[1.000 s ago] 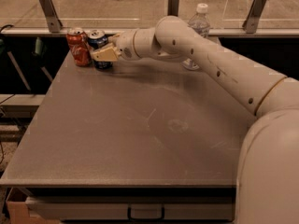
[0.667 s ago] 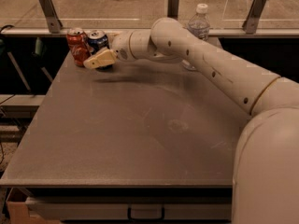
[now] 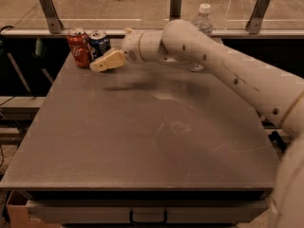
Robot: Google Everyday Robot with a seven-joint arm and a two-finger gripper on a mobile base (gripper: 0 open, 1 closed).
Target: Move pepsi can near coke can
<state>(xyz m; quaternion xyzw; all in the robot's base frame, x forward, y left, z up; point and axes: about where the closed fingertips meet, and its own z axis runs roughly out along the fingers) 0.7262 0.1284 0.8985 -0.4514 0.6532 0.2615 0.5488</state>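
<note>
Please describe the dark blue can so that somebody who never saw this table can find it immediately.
Look at the far left corner of the grey table, where two soda cans stand side by side. The pepsi can is the right one, just behind the gripper. It is dark blue, while its neighbour, the coke can, is red.

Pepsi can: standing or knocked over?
Upright. The pepsi can shows its silver top up, beside the coke can. The pincer is just in front.

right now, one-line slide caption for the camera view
Robot claw poised just in front of the pepsi can, which stands beside the coke can at a far corner of the table.
</note>
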